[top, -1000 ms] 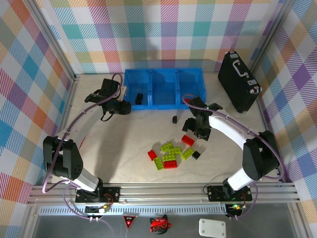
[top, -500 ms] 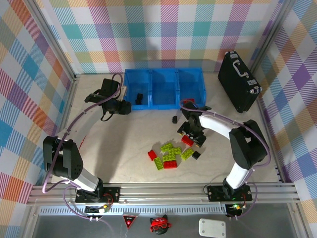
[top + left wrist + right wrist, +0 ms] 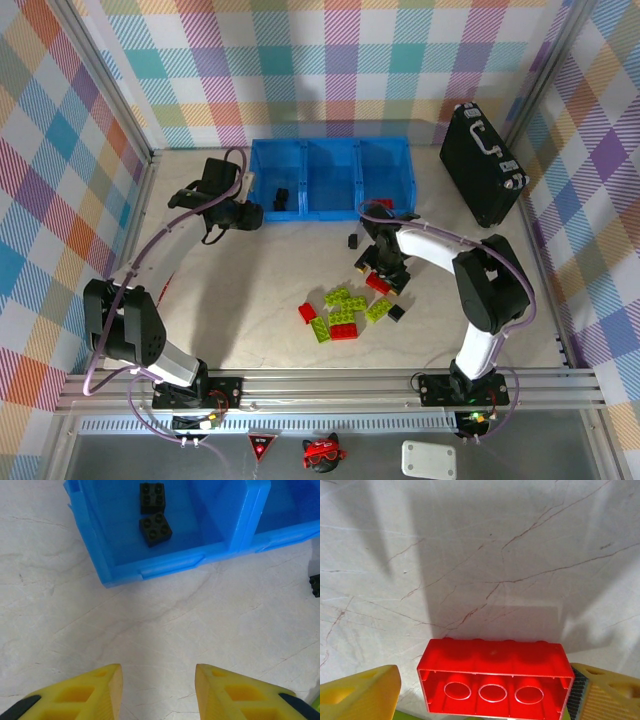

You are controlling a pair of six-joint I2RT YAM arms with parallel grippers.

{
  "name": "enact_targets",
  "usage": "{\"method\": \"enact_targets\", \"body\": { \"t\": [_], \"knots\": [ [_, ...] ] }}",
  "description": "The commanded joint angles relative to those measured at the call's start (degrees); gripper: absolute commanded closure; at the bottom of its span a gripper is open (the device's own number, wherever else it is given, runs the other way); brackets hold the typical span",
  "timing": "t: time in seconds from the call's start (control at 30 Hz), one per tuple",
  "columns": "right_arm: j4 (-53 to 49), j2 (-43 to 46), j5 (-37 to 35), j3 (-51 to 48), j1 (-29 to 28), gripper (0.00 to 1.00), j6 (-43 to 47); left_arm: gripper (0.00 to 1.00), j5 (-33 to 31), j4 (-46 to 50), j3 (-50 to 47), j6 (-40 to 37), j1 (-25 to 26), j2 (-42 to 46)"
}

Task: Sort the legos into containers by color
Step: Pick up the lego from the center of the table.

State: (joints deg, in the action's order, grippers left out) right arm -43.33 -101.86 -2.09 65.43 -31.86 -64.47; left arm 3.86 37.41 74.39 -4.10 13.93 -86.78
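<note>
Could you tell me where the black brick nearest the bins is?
In the top view, the black brick lies between the blue bins and the right gripper.

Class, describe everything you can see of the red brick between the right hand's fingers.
The red brick is glossy plastic, long and rectangular. Its hollow underside faces the wrist camera, showing three round tubes. It sits between the yellow fingers of the right hand: one end meets one finger's pad, and a gap shows at the other. The pale veined table lies behind.
</note>
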Motion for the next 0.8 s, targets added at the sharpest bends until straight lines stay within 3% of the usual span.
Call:
{"method": "enact_targets", "body": {
  "t": [0.0,0.77],
  "knots": [
    [-1.27,-1.01,0.36,1.28,-0.31,0.17,0.37,0.58,-0.95,0.98,-0.57,-1.02,-0.75,1.7],
    [-3.64,0.94,-1.24,2.34,-0.31,0.31,2.71,0.57,-1.71,1.8,-0.12,-1.18,-0.75,0.91]
  ]
}}
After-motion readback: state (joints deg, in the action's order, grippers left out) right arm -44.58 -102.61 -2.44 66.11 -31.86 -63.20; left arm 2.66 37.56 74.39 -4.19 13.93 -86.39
